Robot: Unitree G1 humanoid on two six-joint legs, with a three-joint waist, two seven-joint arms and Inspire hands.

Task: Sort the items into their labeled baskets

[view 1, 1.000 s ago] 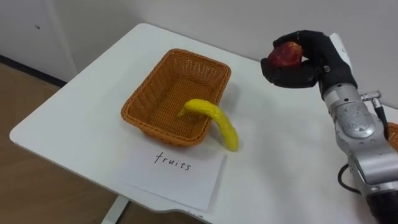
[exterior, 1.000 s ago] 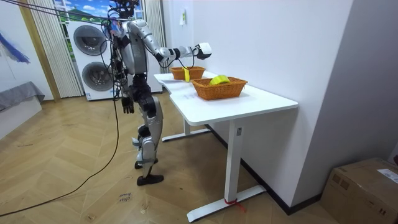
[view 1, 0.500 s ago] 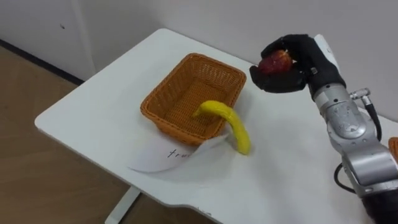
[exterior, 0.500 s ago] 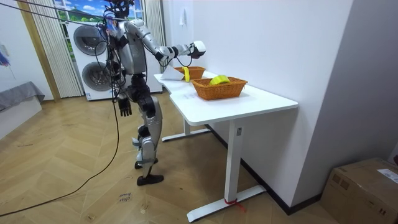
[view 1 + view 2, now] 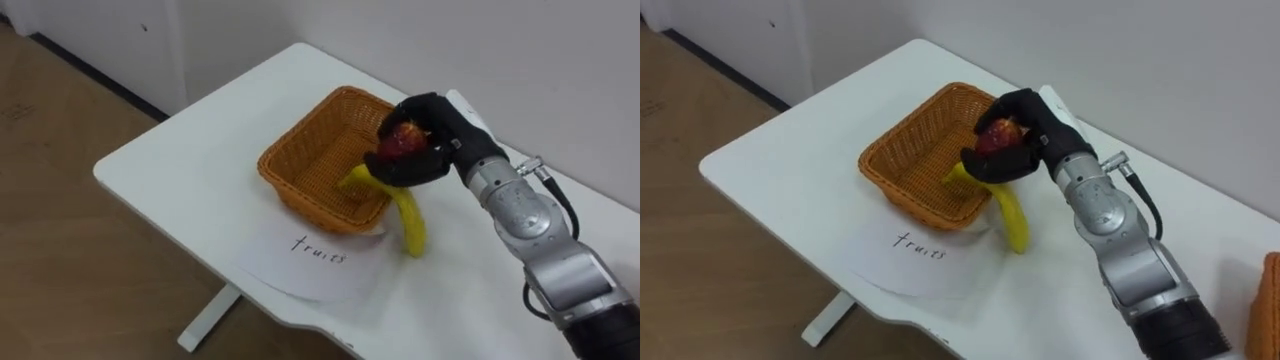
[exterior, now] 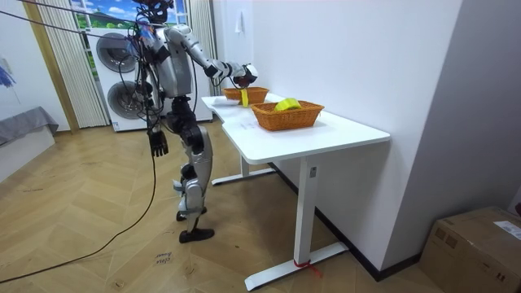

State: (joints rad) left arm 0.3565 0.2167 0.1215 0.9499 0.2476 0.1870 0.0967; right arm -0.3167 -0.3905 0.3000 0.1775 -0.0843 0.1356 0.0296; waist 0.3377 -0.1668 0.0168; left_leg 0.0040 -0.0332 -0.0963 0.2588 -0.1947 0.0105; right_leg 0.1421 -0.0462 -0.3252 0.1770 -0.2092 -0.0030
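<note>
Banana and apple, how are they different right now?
The banana is yellow, long and curved; the apple is red and round. The banana lies across the basket's rim, one end inside and the other out on the table; the apple is up in the air above the basket's edge. The right hand grips the apple; nothing holds the banana. Both are fruit.

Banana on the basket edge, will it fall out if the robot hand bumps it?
Probably: the banana straddles the basket rim, much of it outside, so a nudge may slide it out. Curved, it would likely rock, not roll far.
</note>
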